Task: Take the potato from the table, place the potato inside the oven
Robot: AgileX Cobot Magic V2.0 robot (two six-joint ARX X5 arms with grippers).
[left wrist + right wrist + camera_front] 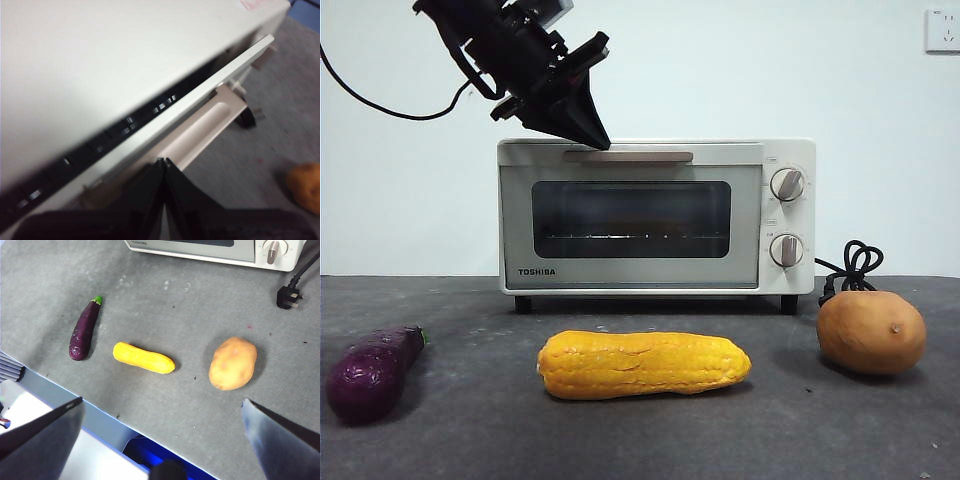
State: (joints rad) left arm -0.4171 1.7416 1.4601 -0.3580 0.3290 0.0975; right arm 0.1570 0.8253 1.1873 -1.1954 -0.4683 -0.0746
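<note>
The tan-orange potato point(871, 332) lies on the dark grey table point(470, 440) at the right, in front of the oven's knobs; the right wrist view shows the potato point(233, 363) from high above. The cream Toshiba oven point(655, 215) stands at the back with its door slightly open. My left gripper point(592, 130) is shut, its tips at the top front edge of the oven near the left end of the bronze handle point(628, 156). In its wrist view the left gripper point(163, 162) touches the handle point(200, 135). My right gripper point(162, 407) hangs open, well above the table.
A yellow corn cob point(643, 364) lies in the middle front and a purple eggplant point(372, 372) at the left. The oven's black cord and plug point(848, 266) sit behind the potato. The table's near edge point(90, 410) shows in the right wrist view.
</note>
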